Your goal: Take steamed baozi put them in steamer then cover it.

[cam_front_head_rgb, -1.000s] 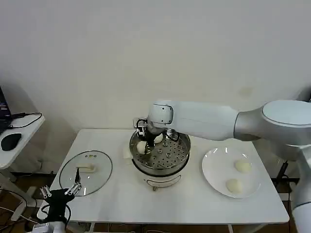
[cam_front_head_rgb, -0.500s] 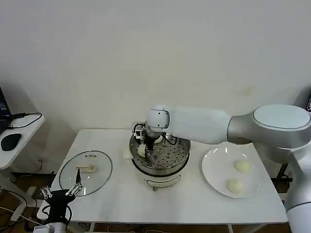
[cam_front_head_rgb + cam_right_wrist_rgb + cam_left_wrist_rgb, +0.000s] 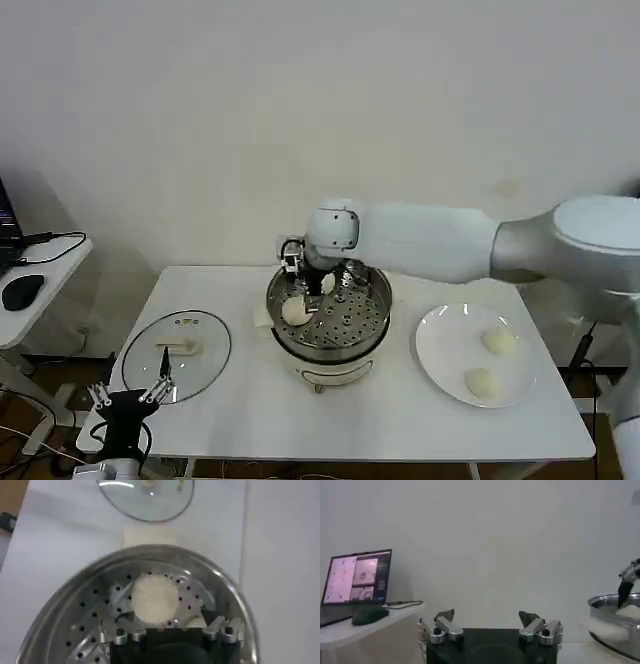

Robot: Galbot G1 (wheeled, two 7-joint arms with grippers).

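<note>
The steamer (image 3: 332, 330) stands mid-table, its perforated tray (image 3: 90, 625) showing inside. One baozi (image 3: 295, 311) (image 3: 154, 597) lies loose on the tray's left side. My right gripper (image 3: 312, 289) (image 3: 170, 626) hovers just above it, open, with the fingers spread clear of the bun. A second pale bun (image 3: 327, 284) shows partly behind that gripper. Two more baozi (image 3: 500, 342) (image 3: 482, 381) rest on the white plate (image 3: 440, 365). The glass cover (image 3: 177, 355) (image 3: 150, 500) lies flat on the table's left. My left gripper (image 3: 128, 402) (image 3: 487, 617) waits open by the front left corner.
A pale rectangular handle sticks out from the steamer's left side. A side desk carries a laptop (image 3: 357, 577) and a mouse (image 3: 22, 290). The wall runs close behind the table (image 3: 380, 415).
The right gripper lowered the baozi onto the tray, opened and lifted slightly; the bun now lies free. The left arm stayed put.
</note>
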